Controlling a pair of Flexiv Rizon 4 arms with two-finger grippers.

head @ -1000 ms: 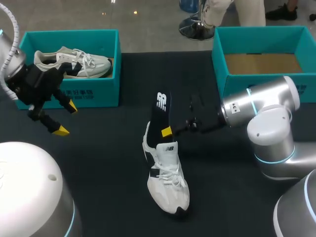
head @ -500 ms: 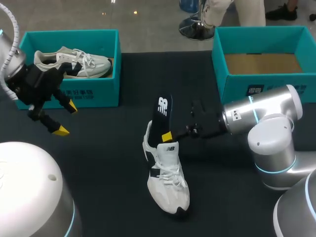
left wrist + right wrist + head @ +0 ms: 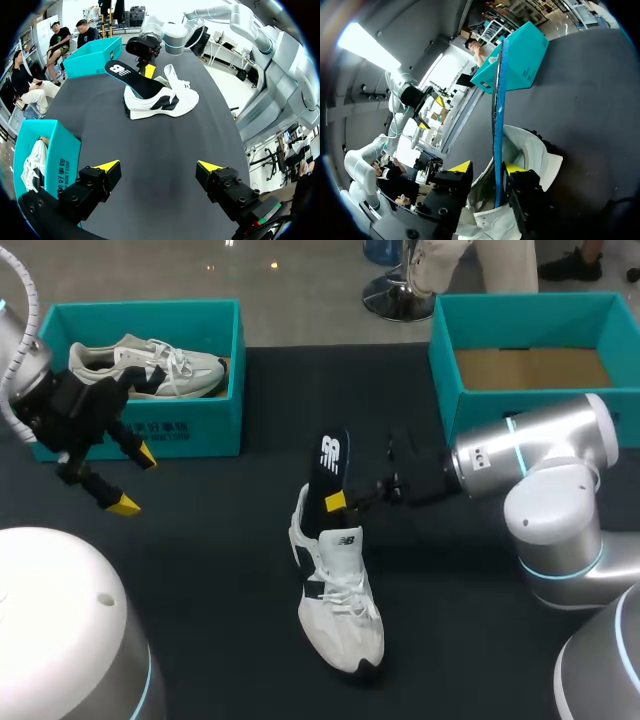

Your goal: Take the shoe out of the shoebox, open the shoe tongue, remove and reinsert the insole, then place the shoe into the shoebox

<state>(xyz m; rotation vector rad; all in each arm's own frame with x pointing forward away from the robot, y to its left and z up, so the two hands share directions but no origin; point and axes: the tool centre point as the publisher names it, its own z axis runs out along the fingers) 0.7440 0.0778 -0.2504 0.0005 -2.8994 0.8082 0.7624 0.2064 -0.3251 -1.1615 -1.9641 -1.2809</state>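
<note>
The shoe (image 3: 338, 600) sits sole down on the dark surface (image 3: 210, 570) near its middle, with its toe toward me and its heel toward the far edge. The black insole (image 3: 327, 472) stands out of the shoe's opening, tilted up and away from me. Its lower end is down inside behind the tongue (image 3: 343, 540), and its upper end is free in the air.

My right gripper (image 3: 338, 503) comes in from the right and has its fingers loosely around the insole low down, just above the collar. In the right wrist view the insole runs edge-on between the 2 fingers, which stand narrow. 1 finger presses against it, and the other stands clear of it.

My left gripper (image 3: 134, 480) hangs above the surface at the left, well apart from the shoe. Its 2 fingers are spread wide with nothing between them. It is just in front of the left box (image 3: 140, 430), which holds a 2nd shoe (image 3: 150, 365) with its toe pointing toward the middle of the surface.

The right box (image 3: 530, 315) sits at the far right of the surface, well apart from the shoe, and its brown cardboard floor shows.
</note>
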